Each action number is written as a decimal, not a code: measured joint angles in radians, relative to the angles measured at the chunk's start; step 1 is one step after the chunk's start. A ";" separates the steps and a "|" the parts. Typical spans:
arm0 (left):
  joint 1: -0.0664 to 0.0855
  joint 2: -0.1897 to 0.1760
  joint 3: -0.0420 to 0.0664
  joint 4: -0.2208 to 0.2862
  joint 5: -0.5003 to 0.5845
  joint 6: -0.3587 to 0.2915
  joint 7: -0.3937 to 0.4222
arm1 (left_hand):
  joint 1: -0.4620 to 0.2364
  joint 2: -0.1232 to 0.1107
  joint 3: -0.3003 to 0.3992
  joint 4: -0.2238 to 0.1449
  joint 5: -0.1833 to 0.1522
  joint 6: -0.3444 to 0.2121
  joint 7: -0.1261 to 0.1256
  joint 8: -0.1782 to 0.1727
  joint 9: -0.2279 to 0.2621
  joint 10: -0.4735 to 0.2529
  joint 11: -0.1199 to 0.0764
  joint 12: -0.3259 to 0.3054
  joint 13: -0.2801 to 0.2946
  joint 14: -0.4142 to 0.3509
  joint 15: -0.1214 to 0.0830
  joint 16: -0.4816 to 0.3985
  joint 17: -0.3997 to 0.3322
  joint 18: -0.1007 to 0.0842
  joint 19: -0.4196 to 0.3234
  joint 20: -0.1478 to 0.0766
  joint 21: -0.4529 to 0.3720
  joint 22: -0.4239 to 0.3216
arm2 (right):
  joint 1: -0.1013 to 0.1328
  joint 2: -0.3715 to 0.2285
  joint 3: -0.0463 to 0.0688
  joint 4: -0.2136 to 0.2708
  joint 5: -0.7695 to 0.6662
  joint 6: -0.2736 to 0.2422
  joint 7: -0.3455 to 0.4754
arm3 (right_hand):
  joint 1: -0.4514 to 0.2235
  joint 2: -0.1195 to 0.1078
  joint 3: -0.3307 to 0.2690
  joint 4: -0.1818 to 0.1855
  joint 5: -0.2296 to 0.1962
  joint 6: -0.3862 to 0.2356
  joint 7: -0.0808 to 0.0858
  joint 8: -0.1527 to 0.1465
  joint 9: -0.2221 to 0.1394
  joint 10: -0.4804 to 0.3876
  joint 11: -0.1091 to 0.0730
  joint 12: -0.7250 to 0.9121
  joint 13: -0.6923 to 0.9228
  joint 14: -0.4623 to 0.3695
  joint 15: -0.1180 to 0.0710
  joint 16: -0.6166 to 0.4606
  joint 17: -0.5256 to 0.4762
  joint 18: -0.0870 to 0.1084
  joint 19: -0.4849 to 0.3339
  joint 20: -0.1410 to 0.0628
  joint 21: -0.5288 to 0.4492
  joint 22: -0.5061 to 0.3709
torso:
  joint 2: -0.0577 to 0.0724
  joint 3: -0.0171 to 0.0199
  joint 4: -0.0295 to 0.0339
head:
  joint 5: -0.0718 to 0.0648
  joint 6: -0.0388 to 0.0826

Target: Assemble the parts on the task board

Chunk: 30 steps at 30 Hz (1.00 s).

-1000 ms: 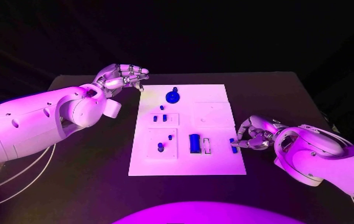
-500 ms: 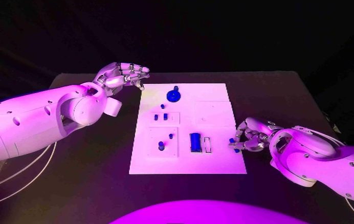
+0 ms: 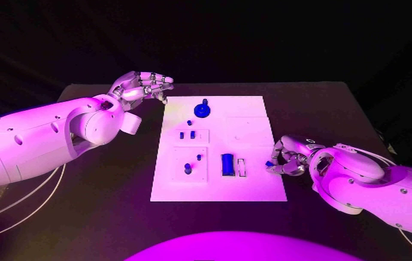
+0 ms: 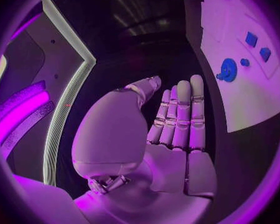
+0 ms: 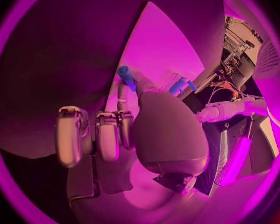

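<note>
One flat white rectangular task board (image 3: 249, 189) lies in the middle of the black tabletop (image 3: 103, 213). On it I count seven small blue parts: one round blue disc with a knob (image 3: 202, 111) nearest the left fingers, one tiny blue dot (image 3: 189, 123) below it, two small blue square pieces (image 3: 187, 135) side by side, one small blue peg (image 3: 199, 157), one blue rounded stud (image 3: 187, 168), and one tall blue rectangular block (image 3: 227, 164) beside a pale slot. An eighth small blue part (image 3: 270, 164) is held over the board's right edge, right at the right fingertips.

The silver left hand (image 3: 141, 86) hovers off the board's far left corner; in the left wrist view its fingers (image 4: 180, 115) lie straight, close side by side, with nothing in them. The silver right hand (image 3: 290, 155) hovers over the board's right edge, its fingers (image 5: 109, 134) curled in and pinching the small blue part (image 5: 126, 77) at their tips.

Compared with a second ago, the right hand has moved slightly left, in over the board's edge, the blue part moving with it. The left hand stays in much the same place. The parts on the board have not shifted.
</note>
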 measured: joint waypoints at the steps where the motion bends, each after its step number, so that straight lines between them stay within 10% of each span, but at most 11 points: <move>1: 0.000 0.000 0.000 0.000 0.000 0.000 0.000 | 0.000 0.000 0.000 0.000 0.000 0.000 0.000 0.000 0.000 0.000 0.000 0.000 0.000 0.000 0.000 0.000 0.000 0.000 0.000 0.000 0.000 0.000 | 0.000 0.001 0.000 0.002 -0.004 0.003 0.000 | 0.015 -0.003 0.011 0.003 0.022 0.003 -0.003 -0.004 0.000 0.000 0.000 0.000 0.000 0.000 0.000 0.000 0.000 0.000 0.000 0.000 0.000 0.000 | 0.000 0.0000 0.0002 | 0.000 0.000; 10: 0.000 -0.001 0.000 0.000 0.000 0.000 -0.001 | 0.004 0.004 0.000 0.000 0.000 0.000 0.000 0.000 0.000 0.000 0.000 0.000 0.000 0.000 0.000 0.000 -0.001 0.000 0.000 0.000 0.000 0.000 | -0.002 0.006 -0.002 0.016 -0.025 0.002 -0.006 | 0.051 -0.035 0.099 0.083 0.172 0.019 -0.008 -0.022 -0.002 0.004 -0.004 0.000 0.000 0.004 -0.004 0.000 0.000 0.000 -0.003 -0.004 0.005 0.000 | 0.000 0.0001 0.0001 | 0.000 0.000; 14: 0.000 -0.001 0.000 0.000 0.000 0.000 -0.001 | 0.004 0.004 0.000 0.000 0.000 0.000 0.000 0.000 0.000 0.000 0.000 0.000 0.000 0.000 0.000 0.000 -0.001 0.000 0.000 0.000 0.000 0.000 | -0.002 0.005 -0.009 0.030 -0.019 -0.018 -0.010 | 0.024 -0.048 0.146 0.087 0.237 0.022 -0.011 -0.006 -0.073 0.001 -0.010 0.003 0.000 0.000 -0.008 0.000 0.000 0.000 -0.002 -0.010 0.020 0.000 | 0.000 0.0001 0.0000 | -0.002 0.002; 30: 0.000 0.001 0.000 0.001 0.000 0.000 -0.002 | 0.004 0.004 0.000 0.000 0.000 0.000 0.000 0.000 0.000 0.000 0.000 0.000 0.000 0.000 0.000 0.000 -0.001 0.000 0.000 0.000 0.000 0.000 | 0.033 0.059 -0.015 0.074 0.178 -0.105 -0.010 | -0.121 -0.035 0.277 0.021 0.260 -0.010 -0.008 0.037 -0.025 -0.002 -0.013 0.009 0.000 0.000 -0.008 0.000 0.001 0.000 -0.003 -0.011 0.036 0.000 | 0.000 0.0001 0.0005 | -0.006 0.003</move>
